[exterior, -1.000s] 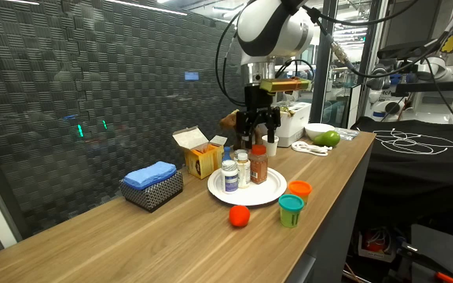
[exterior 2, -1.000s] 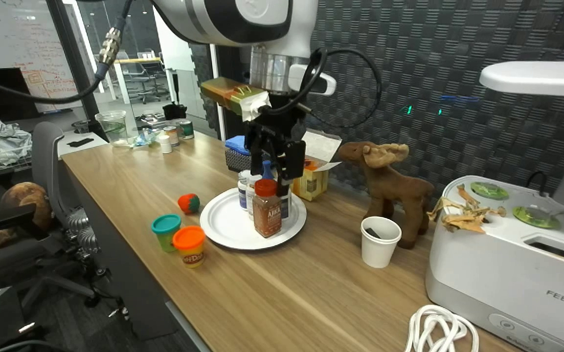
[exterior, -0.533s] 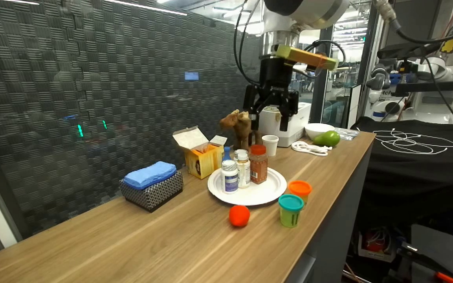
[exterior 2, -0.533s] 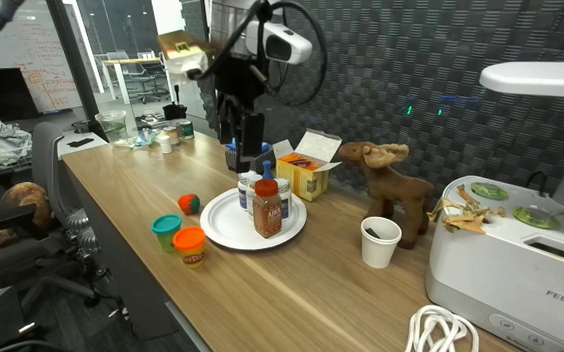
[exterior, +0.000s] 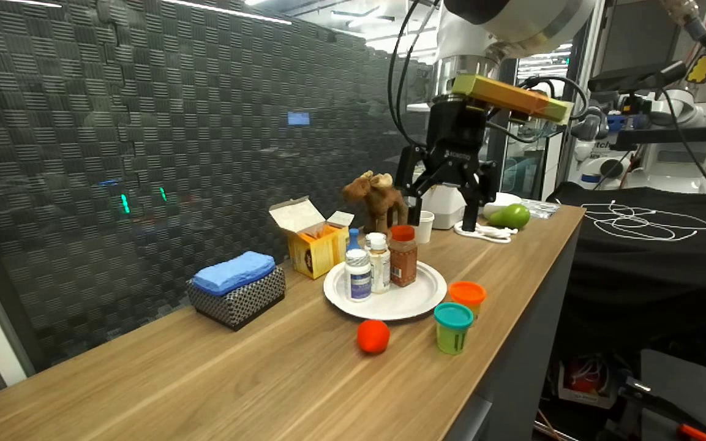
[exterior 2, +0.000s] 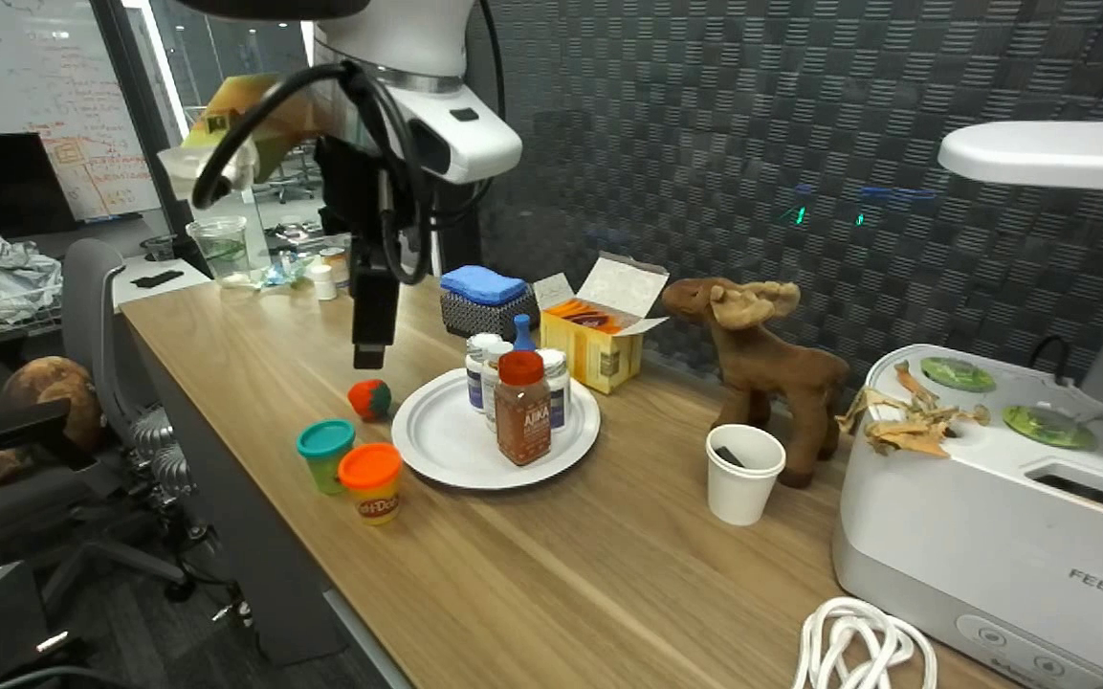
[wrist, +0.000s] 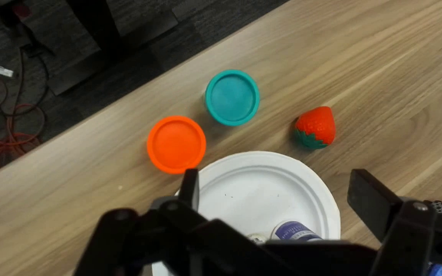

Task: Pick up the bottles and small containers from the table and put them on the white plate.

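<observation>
On the white plate (exterior: pixel 415 301), four bottles (exterior: pixel 379 267) are grouped upright;
near it, two lidded tubs (exterior: pixel 452 327) are stood on the worktop (exterior: pixel 206 380); above, the end effector (exterior: pixel 441 220) is spread wide.

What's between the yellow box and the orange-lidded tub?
The white plate, with a reddish bottle and white pill bottles standing on it, in both exterior views.

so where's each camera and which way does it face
In an exterior view: above the countertop, facing along it toward the white appliance; arm, open jaws.
In an exterior view: by that appliance, looking back at the reddish-brown bottle; arm, jaws.
Wrist view: on the arm, looking down at the plate; open jaws only.
Both exterior views share the bottle and plate.
</observation>
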{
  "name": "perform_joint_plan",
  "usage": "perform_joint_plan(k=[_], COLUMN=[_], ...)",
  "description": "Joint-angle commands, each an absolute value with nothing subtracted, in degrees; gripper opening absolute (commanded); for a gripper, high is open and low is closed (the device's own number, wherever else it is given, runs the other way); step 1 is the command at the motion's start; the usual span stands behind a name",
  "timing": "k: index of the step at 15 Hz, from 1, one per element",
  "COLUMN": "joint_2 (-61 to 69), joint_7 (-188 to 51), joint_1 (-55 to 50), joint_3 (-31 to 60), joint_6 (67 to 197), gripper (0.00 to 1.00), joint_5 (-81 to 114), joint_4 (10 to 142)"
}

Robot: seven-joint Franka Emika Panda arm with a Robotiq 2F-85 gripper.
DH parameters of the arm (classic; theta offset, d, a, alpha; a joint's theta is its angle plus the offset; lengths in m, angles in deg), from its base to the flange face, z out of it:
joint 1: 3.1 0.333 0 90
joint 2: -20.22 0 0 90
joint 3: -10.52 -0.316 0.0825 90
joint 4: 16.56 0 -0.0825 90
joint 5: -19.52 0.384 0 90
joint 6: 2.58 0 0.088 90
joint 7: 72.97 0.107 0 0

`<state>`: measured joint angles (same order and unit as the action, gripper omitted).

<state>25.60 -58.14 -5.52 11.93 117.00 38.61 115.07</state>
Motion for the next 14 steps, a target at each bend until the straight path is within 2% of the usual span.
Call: perform_joint_plan(k=[1, 8, 14], joint_2=[27.6, 29.5, 29.3], joint_7=[-51.0, -35.9, -33.2], joint_1=[-5.6, -5.3, -4.9], joint_3=[11.2, 9.0, 8.2], joint_6=[121.1, 123.3, 132.0], gripper=[1.0, 1.0, 1.0], joint_5=[33.4, 16.8, 18.2], joint_4=[119.1, 123.2, 126.5])
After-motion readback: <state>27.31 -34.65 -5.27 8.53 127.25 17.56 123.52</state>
